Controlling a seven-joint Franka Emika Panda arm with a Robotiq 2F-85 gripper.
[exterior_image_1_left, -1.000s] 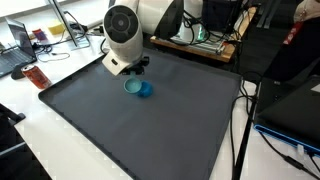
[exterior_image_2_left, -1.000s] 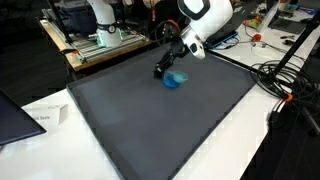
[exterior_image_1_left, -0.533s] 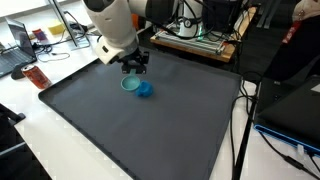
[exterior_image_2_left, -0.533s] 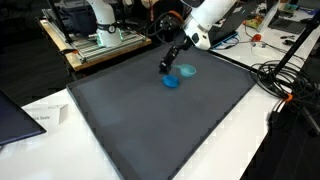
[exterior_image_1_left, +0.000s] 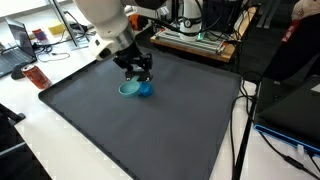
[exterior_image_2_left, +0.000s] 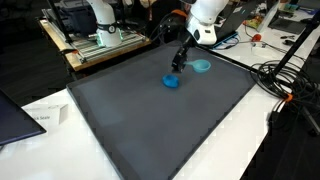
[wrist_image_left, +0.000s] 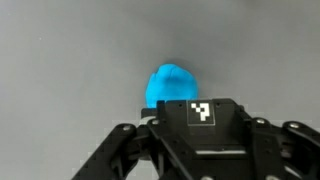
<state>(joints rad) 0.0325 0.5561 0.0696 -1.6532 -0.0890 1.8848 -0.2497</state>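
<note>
My gripper hangs over the far part of the black mat, its jaws part open. A hollow light-teal piece sits at the fingertips, and in an exterior view it shows just beside the gripper as the teal piece. A darker blue round piece lies on the mat close by, also seen as the blue piece. In the wrist view a bright blue shape shows just beyond the tagged gripper housing, which hides the fingers.
A red can stands off the mat's corner. A laptop and papers lie on the white table. Equipment racks line the back edge. Cables trail beside the mat.
The arm has risen and swung toward the blue piece. The teal piece has travelled with the fingertips, apart from the blue piece, which stays put.
</note>
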